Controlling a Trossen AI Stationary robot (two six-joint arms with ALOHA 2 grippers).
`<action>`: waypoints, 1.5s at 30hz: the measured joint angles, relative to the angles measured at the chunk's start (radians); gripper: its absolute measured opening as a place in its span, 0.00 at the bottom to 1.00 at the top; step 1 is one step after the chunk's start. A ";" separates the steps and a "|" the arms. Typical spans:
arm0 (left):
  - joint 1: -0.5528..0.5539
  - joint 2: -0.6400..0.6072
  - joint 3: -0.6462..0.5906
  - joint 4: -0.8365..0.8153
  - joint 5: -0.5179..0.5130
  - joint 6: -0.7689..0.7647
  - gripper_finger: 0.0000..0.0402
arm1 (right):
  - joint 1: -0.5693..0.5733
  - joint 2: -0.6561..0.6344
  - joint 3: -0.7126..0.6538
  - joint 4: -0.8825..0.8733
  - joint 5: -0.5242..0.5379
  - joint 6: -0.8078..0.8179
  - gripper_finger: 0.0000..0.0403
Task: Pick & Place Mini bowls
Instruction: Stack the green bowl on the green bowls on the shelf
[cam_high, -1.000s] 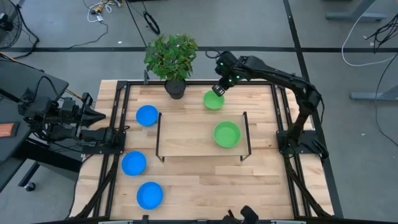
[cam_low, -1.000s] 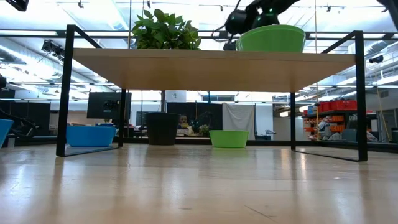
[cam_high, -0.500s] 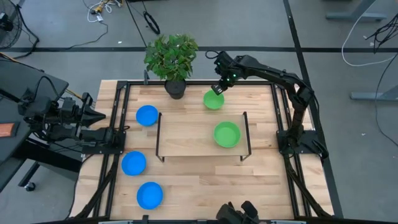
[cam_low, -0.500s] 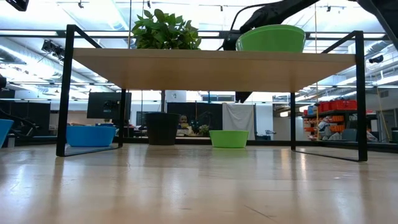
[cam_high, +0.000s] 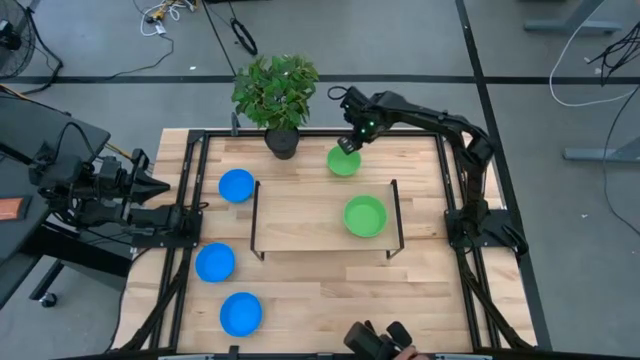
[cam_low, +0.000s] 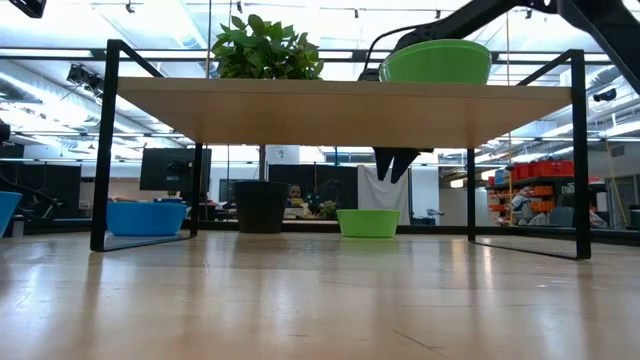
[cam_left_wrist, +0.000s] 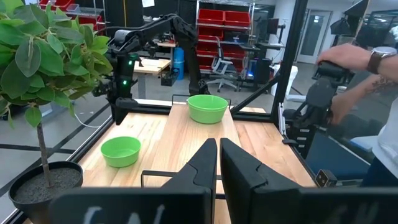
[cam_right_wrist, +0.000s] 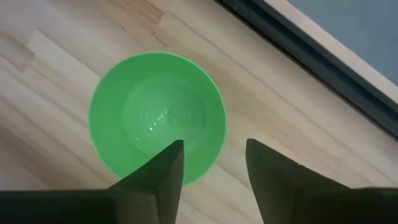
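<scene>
My right gripper (cam_high: 349, 144) is open and hangs above a green mini bowl (cam_high: 343, 161) that stands on its base on the table near the far edge. In the right wrist view one finger (cam_right_wrist: 163, 167) stands over the bowl's (cam_right_wrist: 157, 115) rim and the other outside it. The low view shows the gripper (cam_low: 395, 165) clear above that bowl (cam_low: 368, 222). A second green bowl (cam_high: 365, 216) rests on the raised wooden shelf (cam_high: 310, 215). Three blue bowls (cam_high: 237, 185) (cam_high: 215, 263) (cam_high: 241, 313) stand on the table's left part. No third green bowl shows. My left gripper (cam_left_wrist: 219, 165) is shut and empty at the table's left edge.
A leafy plant in a dark pot (cam_high: 282, 143) stands at the far edge, just left of the right gripper. The shelf's black legs (cam_high: 397, 215) stand near the bowl. A person's hand (cam_left_wrist: 348, 62) shows at the table's near edge.
My right gripper has gone down from above shelf height to just above the green bowl at the far edge, shifting slightly toward the plant. The bowls have stayed where they were.
</scene>
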 joint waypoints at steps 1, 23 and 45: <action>0.000 0.000 0.000 0.000 0.000 0.000 0.06 | -0.002 0.006 0.000 -0.001 0.000 0.000 0.44; 0.000 0.000 0.000 0.000 0.000 0.000 0.06 | -0.013 0.004 -0.001 0.007 -0.023 0.026 0.45; 0.000 0.000 0.000 0.000 0.000 0.000 0.06 | 0.005 -0.174 -0.278 0.169 -0.067 0.146 0.45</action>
